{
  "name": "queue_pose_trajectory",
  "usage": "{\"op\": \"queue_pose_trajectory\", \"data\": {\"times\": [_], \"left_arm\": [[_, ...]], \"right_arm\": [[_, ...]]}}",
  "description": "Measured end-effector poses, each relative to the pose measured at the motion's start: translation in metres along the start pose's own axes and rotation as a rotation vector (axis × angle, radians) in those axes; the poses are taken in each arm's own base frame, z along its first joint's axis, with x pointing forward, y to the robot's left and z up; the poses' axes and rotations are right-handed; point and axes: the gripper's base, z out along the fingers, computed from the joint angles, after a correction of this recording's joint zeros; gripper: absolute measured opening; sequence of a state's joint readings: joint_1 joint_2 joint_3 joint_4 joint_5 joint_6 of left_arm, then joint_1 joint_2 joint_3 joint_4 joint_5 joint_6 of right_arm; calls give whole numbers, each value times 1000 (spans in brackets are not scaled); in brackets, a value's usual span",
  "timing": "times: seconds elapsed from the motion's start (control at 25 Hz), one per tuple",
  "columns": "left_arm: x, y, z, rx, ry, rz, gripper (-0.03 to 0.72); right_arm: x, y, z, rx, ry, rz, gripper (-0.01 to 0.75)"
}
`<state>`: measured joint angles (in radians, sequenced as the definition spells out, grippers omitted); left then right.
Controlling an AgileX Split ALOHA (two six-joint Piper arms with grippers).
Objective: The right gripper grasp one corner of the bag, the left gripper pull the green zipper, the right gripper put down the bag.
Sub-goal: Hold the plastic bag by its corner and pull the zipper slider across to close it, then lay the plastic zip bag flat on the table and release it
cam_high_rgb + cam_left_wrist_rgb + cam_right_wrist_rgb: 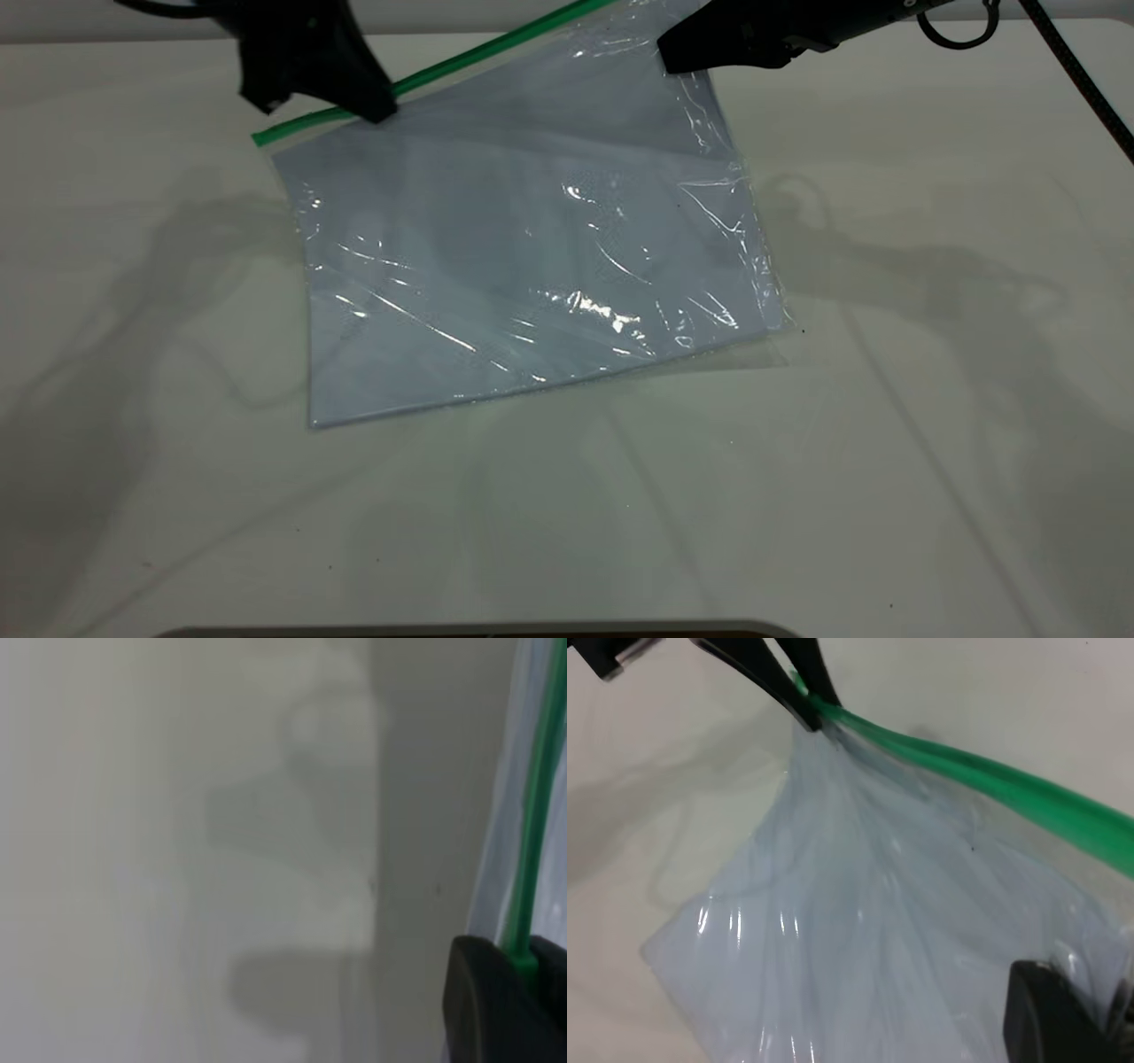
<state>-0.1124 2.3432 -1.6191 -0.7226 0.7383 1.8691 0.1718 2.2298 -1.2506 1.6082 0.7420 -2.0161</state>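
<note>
Bag [532, 266] corner, upper right, pinched by right tool [687, 55]; left tool [376, 106] clamps green zipper [461, 62], which may slip free.

Bag [532, 257]: held up; zipper [443, 71] along far edge; left claw [376, 106] on zipper, right claw [673, 58] at far right corner.

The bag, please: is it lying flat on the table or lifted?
Partly lifted. The right gripper holds the bag up by its zipper-side corner; the left gripper pinches the green zipper; the lower edge reaches the table.
</note>
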Motion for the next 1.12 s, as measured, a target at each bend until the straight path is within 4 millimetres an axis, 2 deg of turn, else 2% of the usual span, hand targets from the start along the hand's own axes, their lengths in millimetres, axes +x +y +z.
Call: {"op": "queue_pose_trajectory", "data": {"times": [0.76, 0.92, 1.12], "left_arm": [[44, 1, -19, 40, 155, -50, 95], [44, 1, -19, 41, 158, -48, 143], [44, 1, -19, 42, 155, -52, 267]], "right_arm": [[3, -8, -3, 61, 22, 12, 35], [4, -12, -4, 80, 23, 22, 35], [4, -12, -4, 80, 24, 22, 35]]}}
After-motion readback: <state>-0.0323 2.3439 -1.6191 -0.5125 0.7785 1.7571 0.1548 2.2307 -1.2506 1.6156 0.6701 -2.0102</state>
